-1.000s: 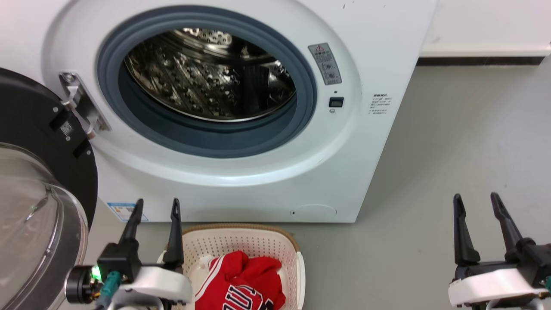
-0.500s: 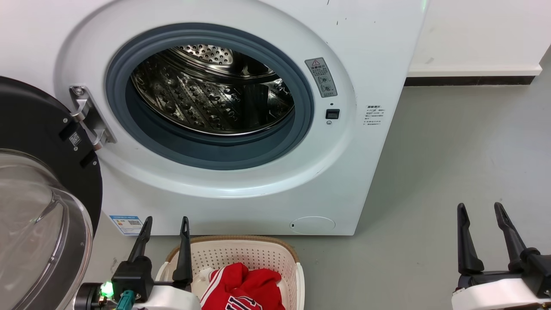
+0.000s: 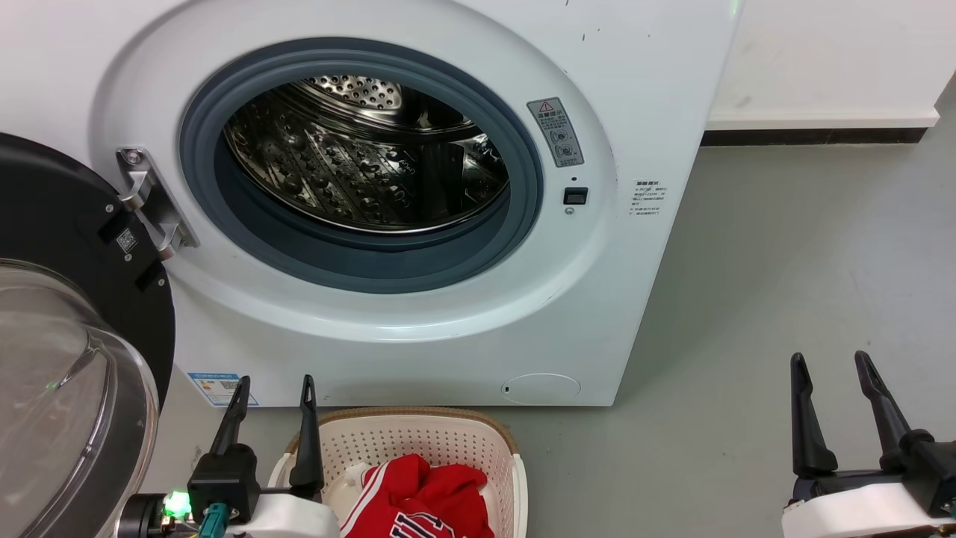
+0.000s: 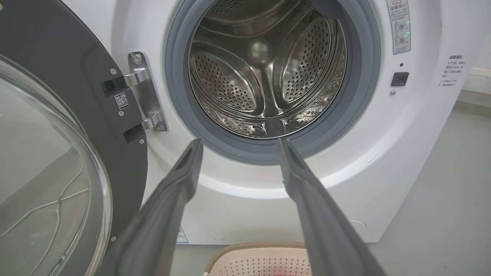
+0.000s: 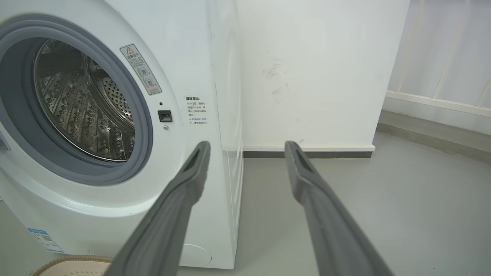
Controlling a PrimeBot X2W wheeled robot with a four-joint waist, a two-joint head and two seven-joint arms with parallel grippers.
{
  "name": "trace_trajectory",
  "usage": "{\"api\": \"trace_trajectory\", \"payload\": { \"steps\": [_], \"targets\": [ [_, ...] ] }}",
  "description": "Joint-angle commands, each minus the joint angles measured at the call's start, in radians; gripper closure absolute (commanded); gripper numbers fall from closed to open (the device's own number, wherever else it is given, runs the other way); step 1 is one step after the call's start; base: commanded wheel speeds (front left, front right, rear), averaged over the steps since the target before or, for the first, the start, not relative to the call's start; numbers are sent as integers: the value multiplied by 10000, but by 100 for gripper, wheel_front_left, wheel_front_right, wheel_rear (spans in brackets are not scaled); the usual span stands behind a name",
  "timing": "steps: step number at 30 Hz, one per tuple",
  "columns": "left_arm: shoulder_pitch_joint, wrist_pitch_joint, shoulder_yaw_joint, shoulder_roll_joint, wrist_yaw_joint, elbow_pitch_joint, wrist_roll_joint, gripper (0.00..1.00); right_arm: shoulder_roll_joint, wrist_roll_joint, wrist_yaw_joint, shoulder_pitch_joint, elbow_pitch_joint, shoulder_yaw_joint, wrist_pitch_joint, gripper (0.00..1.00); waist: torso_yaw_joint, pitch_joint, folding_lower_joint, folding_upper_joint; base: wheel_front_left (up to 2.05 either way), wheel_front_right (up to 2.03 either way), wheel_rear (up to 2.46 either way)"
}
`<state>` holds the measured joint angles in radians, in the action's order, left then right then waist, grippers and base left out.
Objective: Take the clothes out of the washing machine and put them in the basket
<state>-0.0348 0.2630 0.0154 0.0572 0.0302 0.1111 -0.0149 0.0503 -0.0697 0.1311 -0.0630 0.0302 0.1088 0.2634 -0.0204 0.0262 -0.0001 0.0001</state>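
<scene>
The white washing machine (image 3: 642, 90) stands with its glass door (image 3: 67, 373) swung open to the left, and no cloth shows in the steel drum (image 3: 358, 164). Red clothes (image 3: 422, 497) lie in the cream basket (image 3: 418, 441) on the floor in front of the machine. My left gripper (image 3: 274, 382) is open at the basket's left rim, holding nothing. My right gripper (image 3: 830, 360) is open over bare floor at the lower right. In the left wrist view the left gripper (image 4: 238, 142) points at the drum (image 4: 264, 73), with the basket rim (image 4: 257, 249) below. In the right wrist view the right gripper (image 5: 247, 145) points past the machine's corner (image 5: 226, 115).
Grey floor (image 3: 784, 261) stretches to the right of the machine up to a white wall with a dark skirting (image 3: 814, 137). The open door with its metal hinge (image 3: 146, 202) takes up the left side.
The camera tilted up over the second, so the machine sits lower in the picture. In the last half second the left gripper shifted slightly left. The clothes stay in the basket.
</scene>
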Motion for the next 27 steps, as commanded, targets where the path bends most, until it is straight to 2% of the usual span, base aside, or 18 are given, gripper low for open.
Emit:
{"api": "trace_trajectory", "payload": {
  "steps": [1, 5, 6, 10, 13, 27],
  "targets": [
    [92, 26, -70, 52, 59, 22, 21, 0, -4, -1, -7, -84, -21, 1, 20, 0, 6, -1, 1, -1, 0, 0, 0],
    [94, 26, -150, 49, 20, 117, -140, 0, -4, -19, -7, -106, -31, 8, 20, 0, 32, -5, 1, -1, 0, 0, 0],
    [21, 0, -160, 10, 37, 130, -141, 100, 0, -14, 0, 0, 1, 3, 0, 100, 33, -4, 1, -1, 0, 0, 0],
    [-128, -50, -169, -40, 38, 506, -161, 100, -38, -17, 0, -57, 368, -8, -46, 100, 36, -6, 1, -1, 0, 0, 0],
    [-7, -213, -278, -41, -9, 611, -569, 100, -37, -449, 0, 7, 432, -4, -152, 100, 39, -10, 1, -1, 0, 0, 0],
    [264, -901, -452, -45, -330, 709, -3659, 100, -28, -3440, -1, 367, 754, 6, -874, 100, 59, -37, 1, -1, 0, 0, 0]
  ]
}}
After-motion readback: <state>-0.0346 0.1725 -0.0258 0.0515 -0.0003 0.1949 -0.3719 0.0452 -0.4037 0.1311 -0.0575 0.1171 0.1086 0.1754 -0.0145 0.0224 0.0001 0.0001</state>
